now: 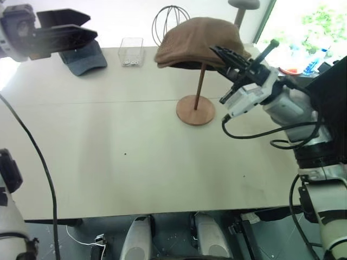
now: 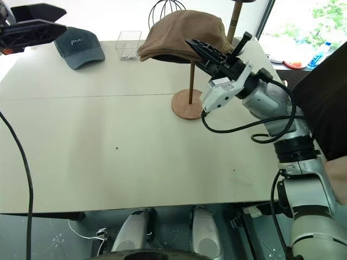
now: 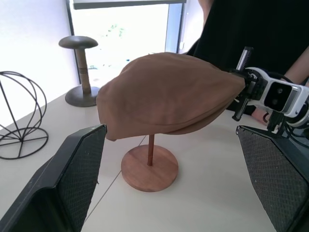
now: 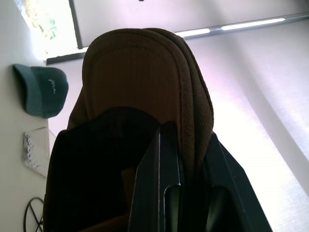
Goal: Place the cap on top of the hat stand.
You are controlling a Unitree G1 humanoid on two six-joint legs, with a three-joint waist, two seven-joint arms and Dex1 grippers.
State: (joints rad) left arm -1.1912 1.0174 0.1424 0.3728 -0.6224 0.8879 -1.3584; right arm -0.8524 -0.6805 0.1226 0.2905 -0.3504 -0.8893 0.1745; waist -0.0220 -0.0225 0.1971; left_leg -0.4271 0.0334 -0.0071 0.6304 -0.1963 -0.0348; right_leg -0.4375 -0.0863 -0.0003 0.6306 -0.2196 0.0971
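Cap draped over the stand, my right claw clamped on its edge.

The table point(image 1: 108, 162) was broad and steady; the hat stand point(image 1: 196, 110) looked light on its thin rod. The cap point(image 1: 195, 40) sat over its disc, right gripper point(image 1: 227, 57) pinching the rim, left gripper point(image 1: 68, 32) spread wide, well apart. I judged a sideways tug before letting go could drag the cap off or topple the stand.

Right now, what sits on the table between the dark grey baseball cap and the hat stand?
A small clear plastic box sits between the baseball cap and the hat stand, seen in both eye views.
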